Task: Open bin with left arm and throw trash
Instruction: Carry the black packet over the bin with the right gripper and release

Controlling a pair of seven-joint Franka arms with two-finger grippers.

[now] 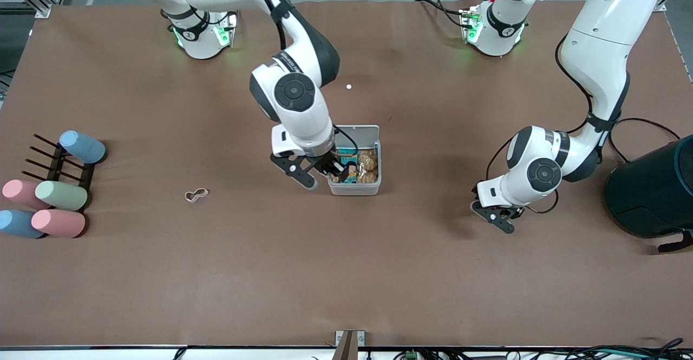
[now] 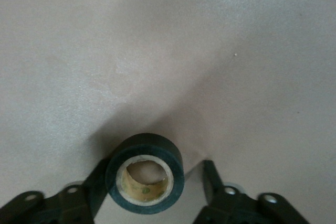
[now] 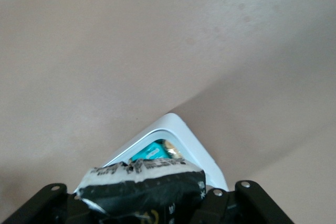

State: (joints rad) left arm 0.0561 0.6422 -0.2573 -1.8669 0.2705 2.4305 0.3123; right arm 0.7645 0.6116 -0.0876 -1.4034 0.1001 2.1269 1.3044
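Observation:
A small white box stands mid-table, open and with colourful packets inside. My right gripper [image 1: 328, 169] hangs over the box's edge, shut on the crumpled black wrapper [image 3: 142, 190] with its white edge; the box's corner [image 3: 184, 132] shows just under it. My left gripper [image 1: 501, 216] is low at the table toward the left arm's end. In the left wrist view the black tape roll [image 2: 144, 145] lies between the open fingers of the left gripper [image 2: 155, 174], one finger against it, the other apart. The beige rubber band [image 1: 196, 195] lies on the table.
The bin, a large dark teal container [image 1: 649, 192], stands at the left arm's end. Pastel cylinders [image 1: 59, 195] lie on and around a dark rack [image 1: 57, 162] at the right arm's end. A tiny white dot [image 1: 348, 86] lies between the white box and the bases.

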